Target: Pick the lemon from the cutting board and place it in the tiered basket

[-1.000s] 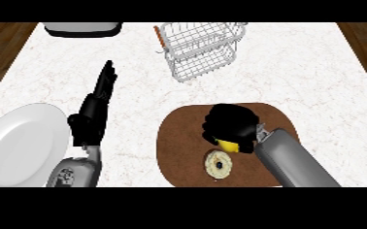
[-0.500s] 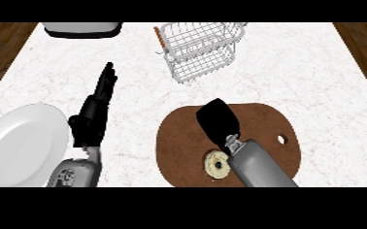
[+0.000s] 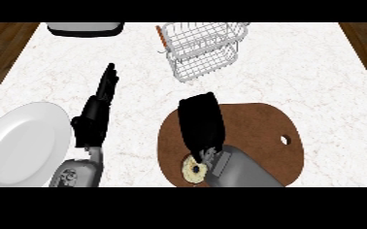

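Yellow lemon isn't visible anywhere; the black right hand lies over the round brown wooden cutting board, and I can't tell whether it's holding anything. Just beside its wrist sits a pale ring-shaped thing, the white wire tiered basket stands well beyond. Black left hand rests open, fingers straight, next to the round white plate.

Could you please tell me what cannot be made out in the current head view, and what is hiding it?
- Lemon: not visible; whether the right robot hand over the cutting board holds it cannot be told.
- Pale round item: partly covered by the right forearm.
- White plate: cut off by the left edge.
- Grey object: cut off at the top.
- Tiered basket: lower tier's contents unclear through the wires.
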Controlling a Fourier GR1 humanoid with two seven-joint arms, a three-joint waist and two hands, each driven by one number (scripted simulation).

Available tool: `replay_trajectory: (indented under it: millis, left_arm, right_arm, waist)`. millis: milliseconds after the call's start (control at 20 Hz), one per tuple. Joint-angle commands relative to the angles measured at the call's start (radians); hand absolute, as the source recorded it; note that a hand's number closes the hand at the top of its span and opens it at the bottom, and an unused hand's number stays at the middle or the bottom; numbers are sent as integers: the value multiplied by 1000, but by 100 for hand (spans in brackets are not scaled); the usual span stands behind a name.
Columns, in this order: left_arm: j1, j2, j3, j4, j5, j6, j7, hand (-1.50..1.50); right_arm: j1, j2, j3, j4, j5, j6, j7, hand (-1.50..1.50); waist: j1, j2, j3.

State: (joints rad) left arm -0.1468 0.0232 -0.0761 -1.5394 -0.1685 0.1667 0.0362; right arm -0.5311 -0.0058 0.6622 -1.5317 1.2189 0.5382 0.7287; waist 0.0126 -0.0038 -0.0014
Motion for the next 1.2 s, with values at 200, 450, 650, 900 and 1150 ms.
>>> replay_trajectory:
  millis: [200, 450, 650, 900, 1150]
  left_arm:
    - [-10, -8, -6, 0, -23, 19, 14, 0]
    - [82, 15, 5, -50, 25, -27, -41, 0]
    - [50, -2, -4, 1, 3, -10, -46, 0]
    - [-22, -1, 7, 29, -1, -9, -16, 0]
    - [-42, -17, 5, 17, -2, 5, 24, 0]
  right_arm:
    - [-231, 6, -94, -256, -131, 157, 252, 150]
    - [-390, 5, -241, -295, -264, 247, 336, 150]
    - [-479, 5, -331, -274, -334, 269, 371, 150]
    - [-612, 5, -459, -113, -467, 65, 378, 150]
    - [-719, 5, -455, 88, -439, 9, 336, 150]
  waist:
    - [-8, -1, 1]
    - [-1, -3, 0]
    - [-9, -2, 0]
    - [6, 3, 0]
    - [3, 5, 0]
